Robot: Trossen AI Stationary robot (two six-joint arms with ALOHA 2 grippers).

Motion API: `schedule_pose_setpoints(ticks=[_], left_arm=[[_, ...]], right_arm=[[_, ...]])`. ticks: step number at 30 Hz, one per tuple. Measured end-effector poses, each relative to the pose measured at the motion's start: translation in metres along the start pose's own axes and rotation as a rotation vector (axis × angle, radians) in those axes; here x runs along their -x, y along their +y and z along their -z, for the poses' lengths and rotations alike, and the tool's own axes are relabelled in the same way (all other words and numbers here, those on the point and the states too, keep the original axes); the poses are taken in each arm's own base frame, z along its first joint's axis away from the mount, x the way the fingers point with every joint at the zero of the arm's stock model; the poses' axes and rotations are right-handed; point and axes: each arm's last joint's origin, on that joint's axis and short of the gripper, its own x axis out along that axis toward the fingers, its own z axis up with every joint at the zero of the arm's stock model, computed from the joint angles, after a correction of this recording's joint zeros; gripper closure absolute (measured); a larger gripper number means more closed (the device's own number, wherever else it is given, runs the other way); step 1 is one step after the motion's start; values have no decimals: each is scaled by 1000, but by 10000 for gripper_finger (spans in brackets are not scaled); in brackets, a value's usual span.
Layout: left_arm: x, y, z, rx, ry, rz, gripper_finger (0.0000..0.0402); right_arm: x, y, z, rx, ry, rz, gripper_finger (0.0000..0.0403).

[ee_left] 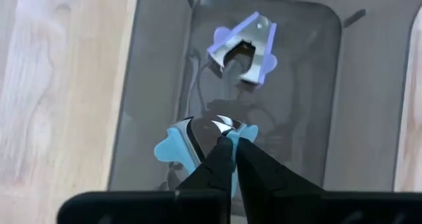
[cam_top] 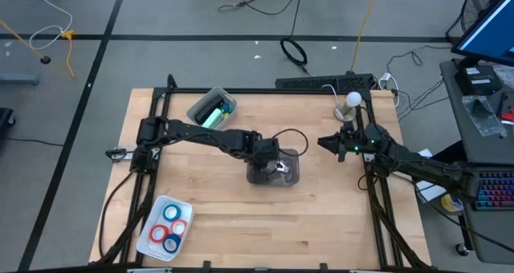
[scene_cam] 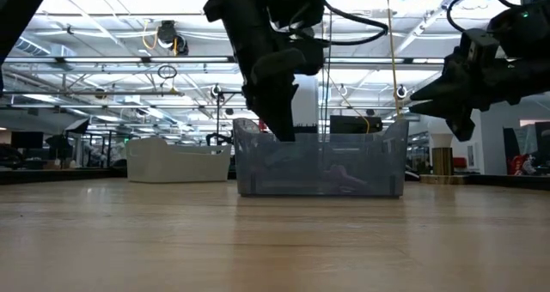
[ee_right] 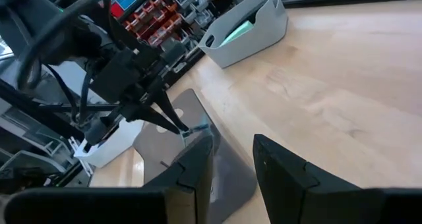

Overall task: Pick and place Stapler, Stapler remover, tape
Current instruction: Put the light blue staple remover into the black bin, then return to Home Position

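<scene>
Left pincer was down inside the clear grey bin mid-counter, fingers pinched together on one stapler remover; the second remover lay loose further along the bin floor. Right pincer hovered just beside the bin, part open, empty. Stapler sat in the light grey tray, tape rings in the other tray.

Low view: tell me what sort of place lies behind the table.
Probably a big industrial lab or workshop hall: exposed ceiling trusses with strip lights, and in the high view a concrete floor strewn with cables.
</scene>
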Motion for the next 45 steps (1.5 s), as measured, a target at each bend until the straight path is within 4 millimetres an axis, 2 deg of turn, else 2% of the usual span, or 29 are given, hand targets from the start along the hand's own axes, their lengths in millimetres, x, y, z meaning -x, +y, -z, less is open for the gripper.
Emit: schedule_pose_setpoints(ticks=[15, 18, 25, 28, 34, 37, 45], left_arm=[[0, -2, -2, -24, -23, 3, 377], [0, -2, -2, -24, -23, 3, 355], [0, -2, -2, -11, -22, 10, 274], [8, -3, -3, 15, -36, 35, 251], [49, -1, -10, 191, -141, 64, 228], [81, -1, -11, 279, -210, 99, 227], [167, -17, 2, 313, -396, 123, 226]], right_arm=[[0, 0, 0, 14, 2, 4, 303], [0, 0, 0, 46, 3, 3, 303], [0, 0, 0, 138, 0, 0, 303], [0, 0, 0, 200, -2, -2, 303], [0, 0, 0, 318, -6, -5, 303], [0, 3, -4, 344, -49, -27, 303], [0, 6, -9, 365, -99, -44, 303]])
